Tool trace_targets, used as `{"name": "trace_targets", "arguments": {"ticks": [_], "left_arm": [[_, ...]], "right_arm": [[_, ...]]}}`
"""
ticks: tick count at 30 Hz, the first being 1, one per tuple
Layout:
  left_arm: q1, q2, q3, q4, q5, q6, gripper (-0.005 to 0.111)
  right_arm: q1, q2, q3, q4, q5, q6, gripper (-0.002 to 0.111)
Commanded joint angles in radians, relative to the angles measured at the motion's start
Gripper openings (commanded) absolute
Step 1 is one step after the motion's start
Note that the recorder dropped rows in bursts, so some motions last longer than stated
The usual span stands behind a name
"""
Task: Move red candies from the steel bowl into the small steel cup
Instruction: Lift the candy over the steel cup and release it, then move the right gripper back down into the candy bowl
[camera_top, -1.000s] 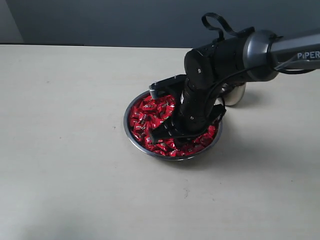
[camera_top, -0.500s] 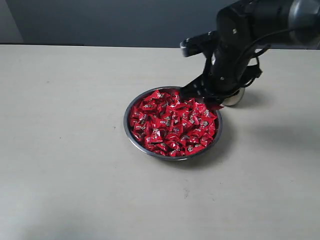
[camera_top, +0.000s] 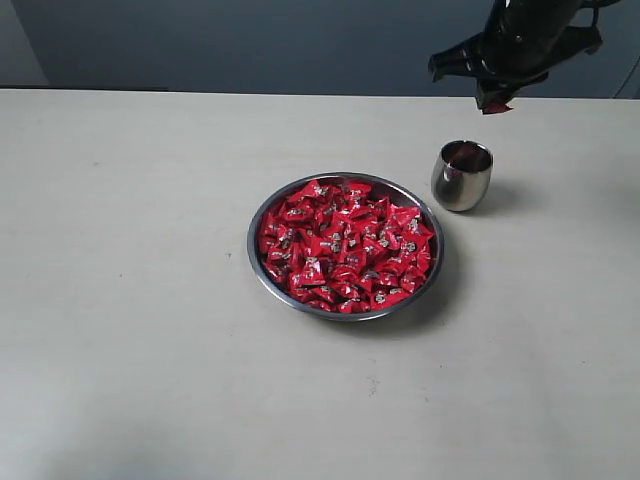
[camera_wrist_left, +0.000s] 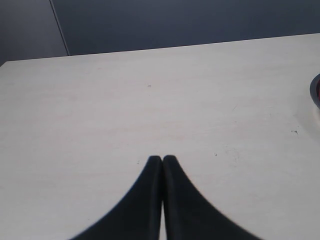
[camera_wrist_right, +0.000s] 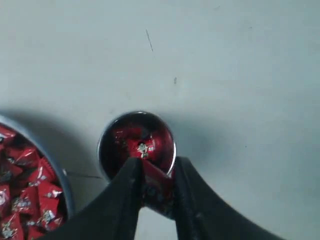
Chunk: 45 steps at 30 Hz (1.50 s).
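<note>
**One more candy lifted, poised above the cup**

Since a second ago the right gripper (camera_top: 494, 97) has climbed out of the bowl (camera_top: 250, 245), swung toward the back of the table (camera_top: 130, 320) and now hangs high over the cup (camera_top: 461, 182), with a single red candy (camera_top: 497, 104) pinched in its tips. Its fingers are closed most of the way, stopped by the wrapper between them. The right wrist view shows them squeezing the crinkled red packet from both sides, almost directly above the cup's mouth.

Nearest the camera, the table lies bare. Next comes the bowl, heaped with red candies (camera_top: 340, 245) right across to its rim, so the pile looks hardly reduced. Just beyond and to the right of it, close but not touching, stands the cup, upright. From above, a few red wrappers already sit inside it, though how many I cannot tell. Farthest back, and well above the table, is the loaded gripper.

The left gripper (camera_wrist_left: 162, 160) is out of the exterior view. Its own camera shows its fingers pressed together on nothing, above bare table, with only a sliver of the bowl's rim at the frame edge.

By my reading the job is in its early stages: a handful delivered, one in transit awaiting release, and nearly the whole bowlful left.
</note>
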Motion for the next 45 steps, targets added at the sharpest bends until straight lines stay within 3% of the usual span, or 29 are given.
{"name": "trace_targets", "arguments": {"ticks": [1, 15, 23, 35, 45], "left_arm": [[0.0, -0.005, -0.008, 0.002, -0.008, -0.005, 0.0], [0.0, -0.005, -0.008, 0.002, -0.008, -0.005, 0.0], [0.0, -0.005, -0.008, 0.002, -0.008, -0.005, 0.0], [0.0, -0.005, -0.008, 0.002, -0.008, -0.005, 0.0], [0.0, -0.005, -0.008, 0.002, -0.008, -0.005, 0.0]], "right_arm": [[-0.01, 0.073, -0.056, -0.023, 0.011, -0.02, 0.003], [-0.01, 0.149, -0.063, -0.018, -0.02, -0.022, 0.004], [-0.01, 0.157, -0.063, 0.01, -0.011, -0.022, 0.035], [-0.01, 0.155, -0.063, 0.018, 0.058, -0.022, 0.035], [0.011, 0.095, -0.063, 0.378, 0.14, -0.251, 0.035]]}}
